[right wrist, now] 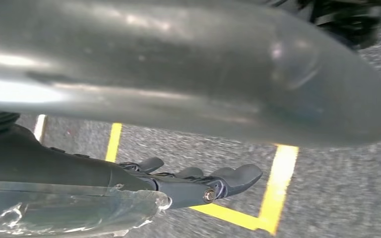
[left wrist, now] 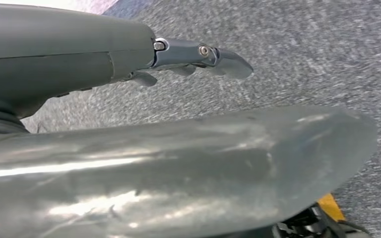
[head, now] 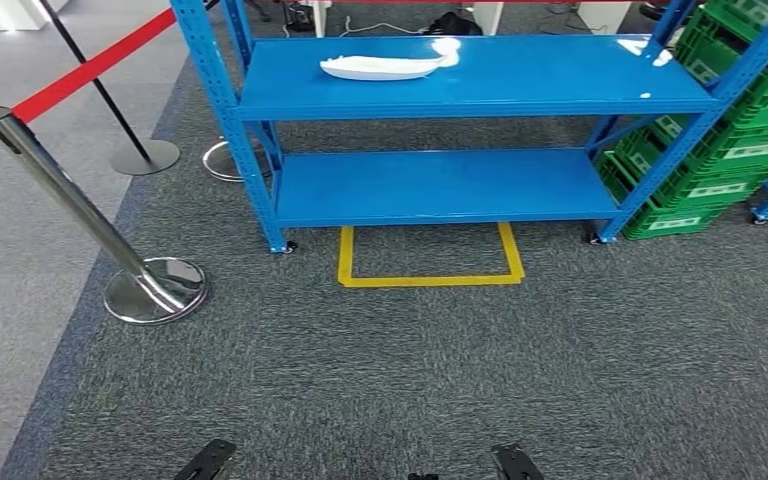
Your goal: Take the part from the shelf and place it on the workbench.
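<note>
White part left lying on top shelf of blue rack

The white moulded part (head: 380, 67) is seen at 12 o'clock on the top tier of the blue steel shelf (head: 480, 95), above a yellow floor marking (head: 428, 270) taped on grey carpet (head: 410, 370). The left hand (left wrist: 193, 57) and right hand (right wrist: 198, 181) are held over the carpet, fingers extended, nothing gripped. A chrome stanchion (head: 110, 240) stands at 9 o'clock, green crates (head: 730, 140) at 2 o'clock.

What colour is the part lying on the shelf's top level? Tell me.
White; the part shows best in the head view, against the blue shelf.
</note>
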### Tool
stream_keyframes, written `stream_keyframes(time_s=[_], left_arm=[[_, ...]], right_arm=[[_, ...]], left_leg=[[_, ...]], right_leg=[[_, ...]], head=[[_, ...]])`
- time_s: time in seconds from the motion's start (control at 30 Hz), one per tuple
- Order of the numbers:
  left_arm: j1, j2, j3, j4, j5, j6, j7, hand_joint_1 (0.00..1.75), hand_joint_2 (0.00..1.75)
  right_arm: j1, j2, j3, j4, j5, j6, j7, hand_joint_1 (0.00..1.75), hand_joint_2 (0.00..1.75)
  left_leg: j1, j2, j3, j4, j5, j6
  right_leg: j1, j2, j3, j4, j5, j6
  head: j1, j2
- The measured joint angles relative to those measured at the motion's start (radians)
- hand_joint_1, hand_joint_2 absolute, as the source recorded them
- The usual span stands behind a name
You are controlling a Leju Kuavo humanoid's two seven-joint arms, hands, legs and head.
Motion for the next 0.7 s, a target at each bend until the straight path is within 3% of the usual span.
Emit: stream_keyframes(time_s=[0.03, 0.1, 0.17, 0.2, 0.27, 0.33, 0.4, 0.47, 0.5, 0.53, 0.63, 0.7], left_arm=[[-0.001, 0.000, 0.000, 0.000, 0.000, 0.000, 0.000, 0.00, 0.00], [-0.001, -0.001, 0.000, 0.000, 0.001, -0.001, 0.000, 0.00, 0.00], [-0.002, -0.001, 0.000, 0.000, 0.002, -0.001, 0.000, 0.00, 0.00], [-0.003, -0.001, 0.000, 0.000, 0.002, -0.001, 0.000, 0.00, 0.00], [-0.005, -0.001, 0.000, 0.000, 0.002, -0.001, 0.000, 0.00, 0.00], [-0.006, -0.002, 0.000, 0.000, 0.002, -0.001, 0.000, 0.00, 0.00], [-0.005, -0.002, 0.000, 0.000, 0.002, -0.001, 0.000, 0.00, 0.00], [-0.002, -0.002, 0.000, 0.000, 0.002, -0.001, 0.002, 0.00, 0.00], [-0.001, -0.002, 0.000, 0.000, 0.002, -0.001, 0.004, 0.00, 0.00], [0.000, -0.001, 0.000, 0.000, 0.002, -0.001, 0.004, 0.00, 0.00], [-0.004, 0.000, 0.000, 0.000, 0.001, -0.001, 0.005, 0.00, 0.00], [-0.007, 0.000, 0.000, 0.000, 0.000, -0.001, 0.005, 0.00, 0.00]], right_arm=[[0.002, 0.000, 0.000, 0.000, 0.002, -0.001, 0.000, 0.00, 0.00], [0.001, 0.000, 0.000, 0.000, 0.006, -0.003, 0.000, 0.00, 0.00], [-0.004, 0.000, 0.000, 0.000, 0.009, -0.005, 0.000, 0.00, 0.00], [-0.005, 0.000, 0.000, 0.000, 0.010, -0.005, 0.000, 0.00, 0.00], [-0.002, 0.000, 0.000, 0.000, 0.012, -0.006, 0.000, 0.00, 0.00], [-0.001, 0.000, 0.000, 0.000, 0.016, -0.009, 0.000, 0.00, 0.00], [-0.003, 0.001, 0.000, 0.000, 0.023, -0.014, 0.001, 0.00, 0.00], [-0.005, 0.002, 0.000, 0.000, 0.031, -0.018, 0.003, 0.00, 0.00], [-0.005, 0.002, 0.000, 0.000, 0.034, -0.020, 0.005, 0.00, 0.00], [-0.005, 0.002, 0.000, 0.000, 0.036, -0.021, 0.006, 0.00, 0.00], [-0.008, 0.003, 0.000, 0.000, 0.039, -0.021, 0.006, 0.00, 0.00], [-0.011, 0.003, 0.000, 0.000, 0.039, -0.021, 0.007, 0.00, 0.00]], left_leg=[[0.000, 0.011, 0.002, 0.000, -0.002, -0.001], [-0.002, 0.031, 0.009, 0.000, -0.007, -0.007], [-0.007, 0.049, 0.016, 0.002, -0.013, -0.016], [-0.009, 0.057, 0.018, 0.002, -0.014, -0.021], [-0.008, 0.068, 0.021, -0.001, -0.015, -0.032], [-0.005, 0.037, 0.010, 0.029, -0.041, -0.044], [-0.003, -0.011, -0.038, 0.134, -0.101, -0.052], [-0.003, -0.027, -0.101, 0.253, -0.144, -0.055], [-0.003, -0.029, -0.117, 0.277, -0.141, -0.055], [-0.003, -0.029, -0.115, 0.262, -0.117, -0.054], [0.001, -0.037, -0.039, 0.086, -0.015, -0.050], [0.003, -0.045, -0.010, 0.014, 0.004, -0.044]], right_leg=[[0.000, -0.004, 0.022, -0.035, 0.023, -0.001], [0.004, -0.035, 0.102, -0.173, 0.080, -0.006], [0.009, -0.061, 0.156, -0.268, 0.106, -0.018], [0.012, -0.062, 0.161, -0.280, 0.106, -0.024], [0.011, -0.040, 0.158, -0.282, 0.110, -0.038], [0.006, -0.024, 0.157, -0.286, 0.115, -0.048], [0.001, -0.011, 0.156, -0.287, 0.117, -0.055], [0.001, 0.002, 0.155, -0.287, 0.117, -0.057], [0.000, 0.008, 0.155, -0.287, 0.117, -0.058], [0.000, 0.014, 0.156, -0.287, 0.117, -0.057], [0.000, 0.028, 0.156, -0.284, 0.117, -0.048], [0.004, 0.034, 0.151, -0.281, 0.117, -0.041]], head=[[0.000, 0.000], [0.000, 0.000], [0.000, 0.000], [-0.001, 0.000], [-0.001, 0.000], [-0.003, 0.000], [-0.007, 0.000], [-0.009, 0.000], [-0.010, 0.000], [-0.010, 0.000], [-0.011, 0.000], [-0.012, 0.000]])
